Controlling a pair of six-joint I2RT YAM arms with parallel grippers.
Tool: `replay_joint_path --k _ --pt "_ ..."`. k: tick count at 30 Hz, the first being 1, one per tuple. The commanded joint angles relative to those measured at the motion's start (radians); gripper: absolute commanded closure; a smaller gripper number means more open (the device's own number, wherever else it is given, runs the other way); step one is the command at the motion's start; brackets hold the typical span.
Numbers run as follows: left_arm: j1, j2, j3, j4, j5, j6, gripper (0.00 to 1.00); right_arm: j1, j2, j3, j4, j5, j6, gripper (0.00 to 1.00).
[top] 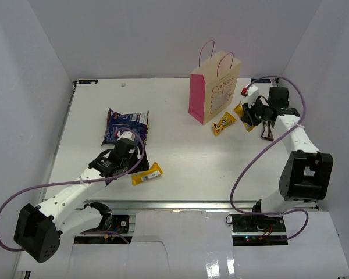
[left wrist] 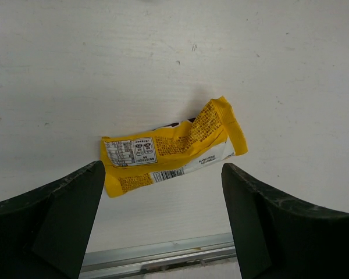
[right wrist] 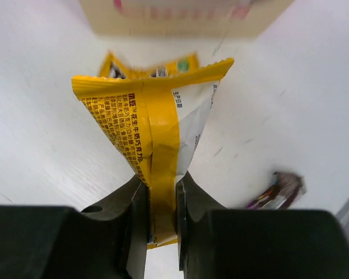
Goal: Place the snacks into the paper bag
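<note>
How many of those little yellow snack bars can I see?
3 yellow bars: one lying by the left gripper, one lying beside the paper bag, one pinched in the right gripper. More may be hidden inside the bag.

Upright yellow bar (right wrist: pixel 154 133) — columns of dark Chinese characters down yellow back panel, one line seeming to read 花生牛奶巧克力; few more characters on white panel, unclear. Flat yellow bar (left wrist: pixel 168 152) — white nutrition table, barcode, two small boxed symbols, dense fine print; none legible. Paper bag (top: pixel 218 87): pink lettering on face, too small to read. Chip bag (top: pixel 126 126): print unreadable.
</note>
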Motion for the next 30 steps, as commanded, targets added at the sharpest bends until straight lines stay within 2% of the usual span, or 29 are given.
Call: replay_joint_path --k 1,3,4,5,6,7,11,13,17,22,25,30 --pt "-0.002 0.031 0.033 -0.011 0.028 0.000 0.08 -0.002 -0.093 0.158 0.078 -0.192 0.128 0.90" --pt "-0.002 0.046 0.038 -0.007 0.037 0.012 0.08 -0.002 -0.075 0.271 0.226 -0.158 0.257 0.92" --pt "-0.002 0.059 0.043 -0.006 0.040 0.016 0.08 -0.001 -0.058 0.311 0.274 -0.104 0.400 0.92" --pt "-0.002 0.062 0.044 -0.006 0.040 0.018 0.08 -0.001 -0.037 0.355 0.312 -0.082 0.468 0.92" --pt "-0.002 0.063 0.044 -0.006 0.042 0.020 0.08 -0.001 0.018 0.455 0.364 -0.065 0.528 0.92" --pt "-0.002 0.062 0.044 -0.006 0.042 0.020 0.08 0.004 0.049 0.504 0.383 -0.046 0.647 0.92" --pt "-0.002 0.037 0.021 -0.004 0.043 0.007 0.08 0.034 0.216 0.742 0.458 -0.009 0.849 0.92" --pt "-0.004 0.022 0.012 -0.006 0.048 -0.005 0.08 0.083 0.274 0.840 0.513 0.026 0.886 0.92" --pt "-0.007 0.007 0.007 -0.006 0.057 -0.019 0.09 0.157 0.350 0.903 0.644 0.141 0.860 0.87" --pt "-0.010 -0.004 0.009 -0.014 0.065 -0.031 0.09 0.199 0.452 0.997 0.696 0.233 0.836 0.83" --pt "-0.011 -0.006 0.006 -0.015 0.066 -0.033 0.08 0.206 0.474 0.988 0.699 0.224 0.813 0.83" --pt "-0.017 0.010 0.004 -0.014 0.077 -0.036 0.08 0.206 0.413 0.850 0.690 0.193 0.782 0.77"
